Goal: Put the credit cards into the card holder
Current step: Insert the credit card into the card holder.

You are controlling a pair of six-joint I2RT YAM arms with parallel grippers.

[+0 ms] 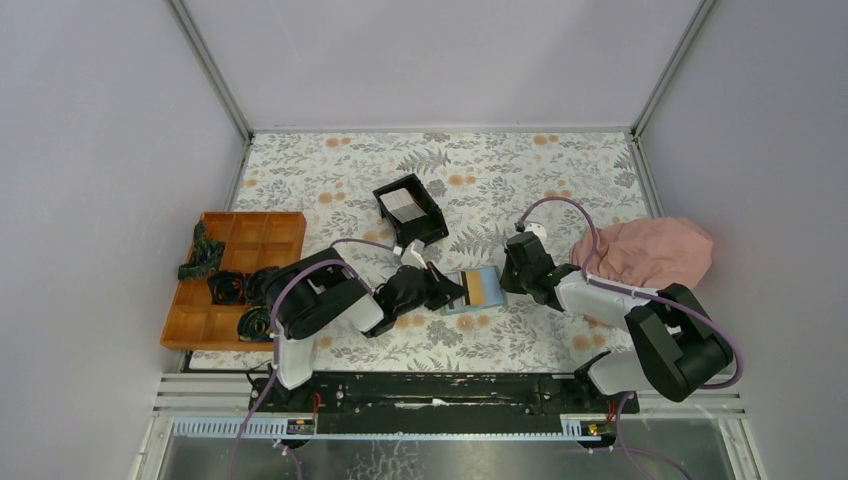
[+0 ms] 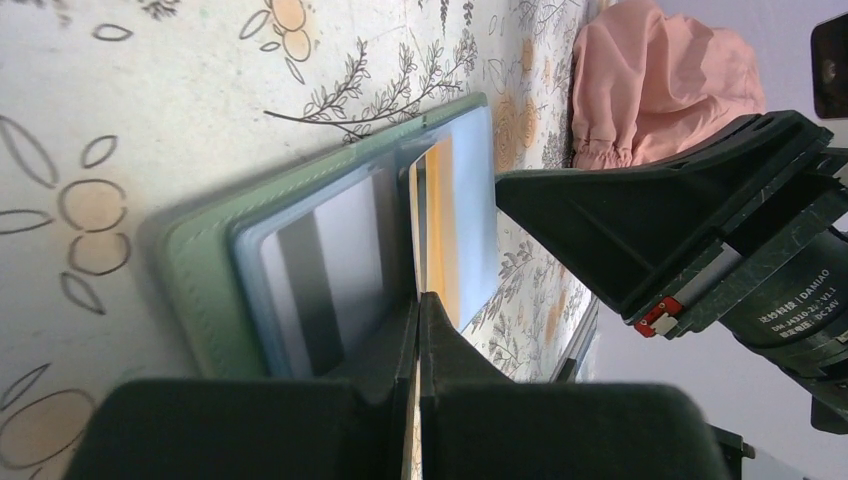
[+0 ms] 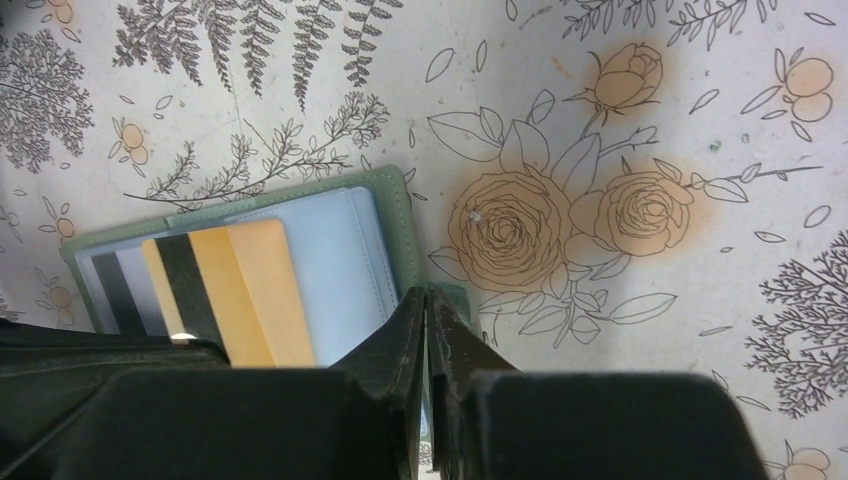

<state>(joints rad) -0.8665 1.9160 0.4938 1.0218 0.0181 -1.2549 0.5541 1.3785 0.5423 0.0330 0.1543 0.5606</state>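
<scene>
Open card holder [image 1: 492, 291] lying flat on the floral surface [image 1: 540, 170], with 1 hand at each end.

The card holder has a sage-green stitched rim and light blue inside faces. A grey credit card [image 2: 330, 260] with a darker stripe sits in 1 face. The left hand [image 2: 420, 300] is at the holder's left end, closed on an orange credit card [image 3: 245, 290] with a black stripe, which slants across the blue face. The right hand [image 3: 428, 295] is closed, its tips on the holder's right green rim; I cannot tell whether it pinches or presses. Past the holder's far edge the surface lies bare, up to a black box [image 1: 438, 222] at far left. A pink cloth [image 1: 650, 250] lies to the holder's right, and a wooden tray [image 1: 280, 235] sits well apart on its left.
</scene>
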